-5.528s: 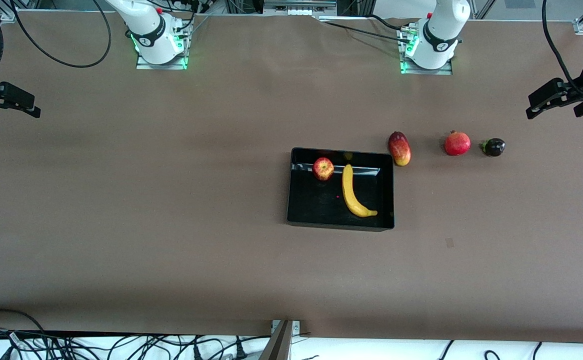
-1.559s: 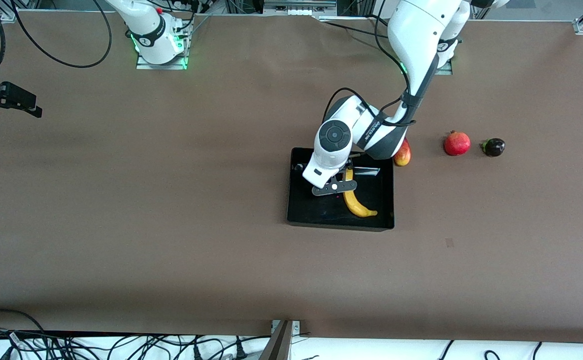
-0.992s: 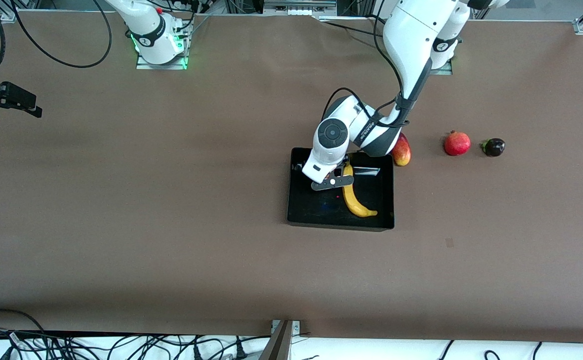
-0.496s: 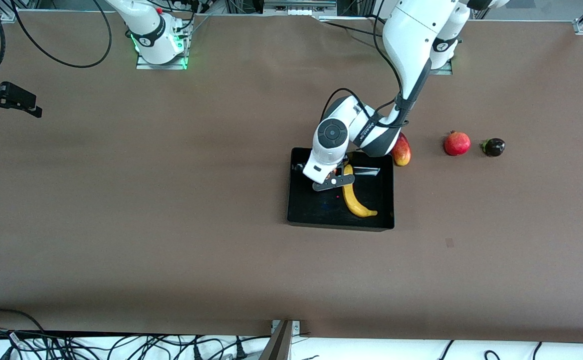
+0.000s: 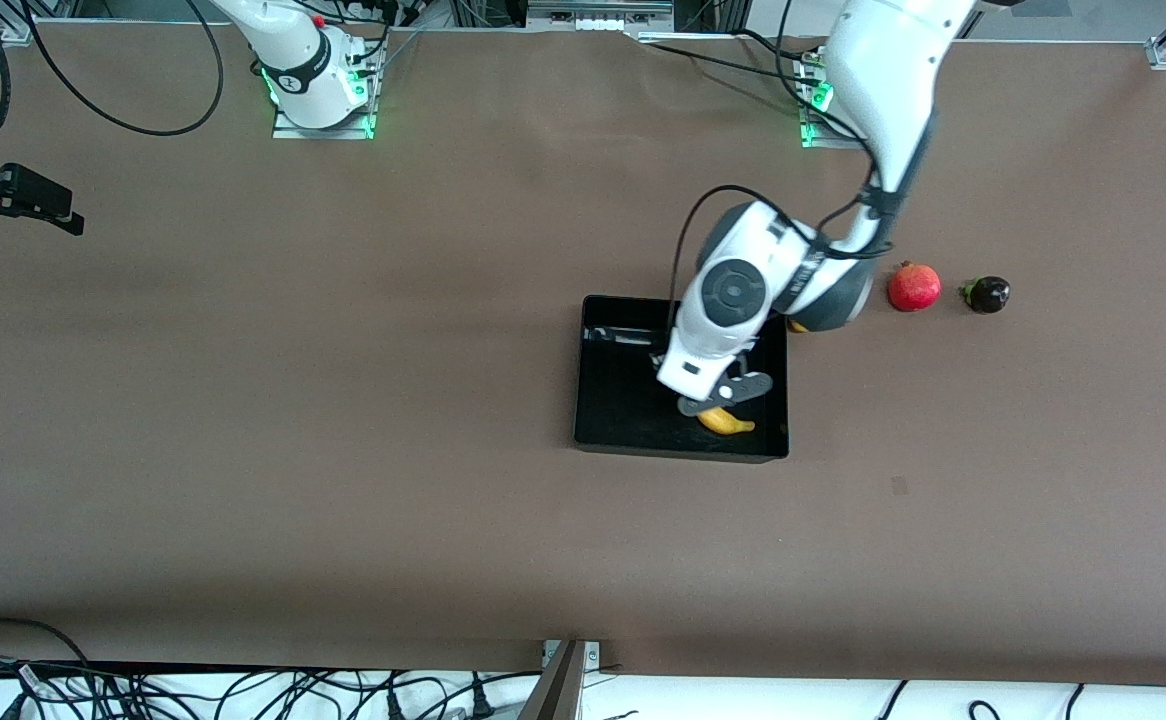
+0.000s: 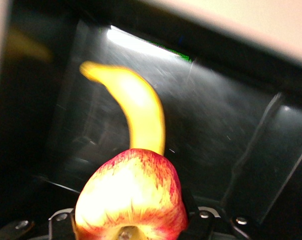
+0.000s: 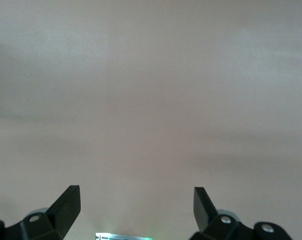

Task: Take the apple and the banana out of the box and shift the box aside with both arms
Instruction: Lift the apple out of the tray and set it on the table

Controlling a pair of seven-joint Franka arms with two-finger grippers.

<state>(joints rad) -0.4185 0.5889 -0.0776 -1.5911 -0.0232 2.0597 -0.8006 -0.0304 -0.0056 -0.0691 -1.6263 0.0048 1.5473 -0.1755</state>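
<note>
The left tool (image 6: pixel 130 232) is clamped on the small red-and-yellow apple (image 6: pixel 130 192) over the shallow glossy black plastic box (image 5: pixel 623 400), where the long yellow banana (image 5: pixel 726 422) remains, while the right tool (image 7: pixel 136 205) waits with fingers apart, so unloading has barely begun.

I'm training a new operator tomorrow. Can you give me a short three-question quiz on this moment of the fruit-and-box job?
1. True or false: the left gripper is shut on the apple.
2. Which fruit lies in the box? A) banana B) pomegranate C) none
3. Fill in: the right gripper waits over bare table with its jaws ____.

Key: 1 true; 2 A; 3 open.
</note>
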